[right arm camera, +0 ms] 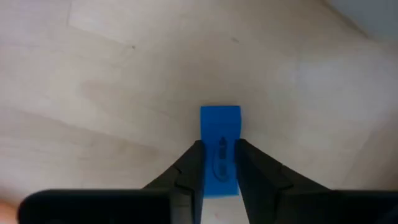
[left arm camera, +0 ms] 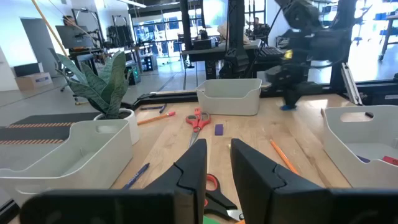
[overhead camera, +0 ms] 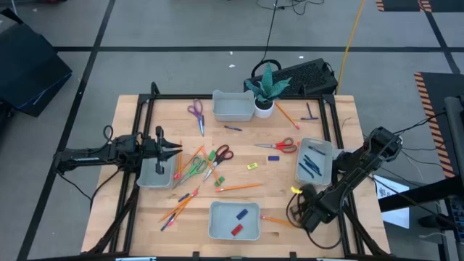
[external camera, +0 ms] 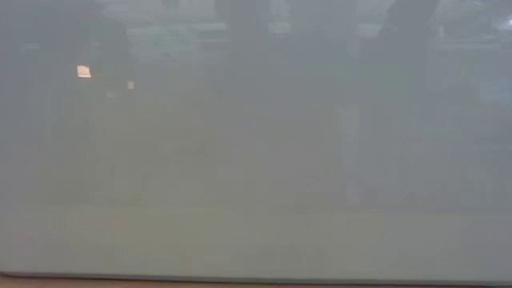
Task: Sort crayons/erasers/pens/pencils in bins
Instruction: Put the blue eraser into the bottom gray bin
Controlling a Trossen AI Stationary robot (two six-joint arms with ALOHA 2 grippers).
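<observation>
Right wrist view gives us the clearest fact: the right gripper has its two dark fingers closed against the sides of a blue eraser, which lies flat on the pale wooden table. From the high view we place this gripper at about 4 o'clock on the table, just beside the near bin, which holds a blue eraser and a red one; the gripped eraser itself is hidden there beneath the arm. At 3 o'clock the right bin holds dark pens. We see the left gripper at 9 o'clock, hovering over the left bin, its fingers parted by a narrow gap with nothing between them. Orange pencils, scissors and a yellow eraser lie scattered around the middle. At 12 o'clock the far bin sits beside a potted plant. Low view shows us only a grey blur
</observation>
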